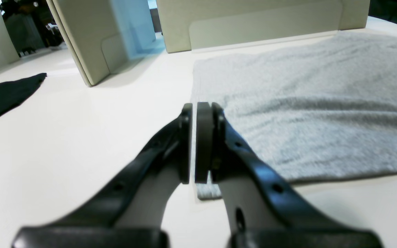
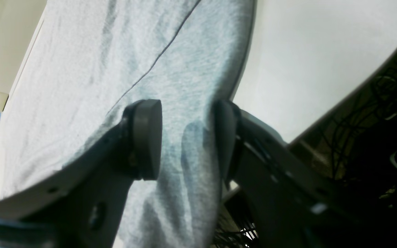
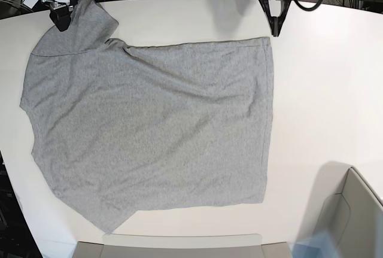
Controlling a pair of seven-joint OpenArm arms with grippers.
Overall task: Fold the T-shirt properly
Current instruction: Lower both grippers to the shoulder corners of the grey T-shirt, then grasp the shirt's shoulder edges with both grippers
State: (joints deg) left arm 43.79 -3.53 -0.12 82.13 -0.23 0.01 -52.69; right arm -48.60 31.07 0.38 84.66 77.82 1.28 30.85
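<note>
The heather-grey short-sleeved cotton T-shirt (image 3: 155, 126) lies spread flat, plain side up, hem toward three o'clock, one sleeve at eleven o'clock, another at seven, gently wrinkled.

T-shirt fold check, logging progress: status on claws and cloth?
Left claw shut, at hem corner, holding nothing. Right claw open, astride the sleeve. T-shirt spread flat, unfolded. Beige boxes stand clear of the cloth.

**White Table, Beige Boxes, Cables Behind**

A white round-edged table (image 3: 335, 90) fills the scene under bright, even light. Ahead of the left pincer stand beige cardboard boxes (image 1: 81, 41). Beyond the table's edge, black cables (image 2: 374, 113) tangle in shadow.
</note>
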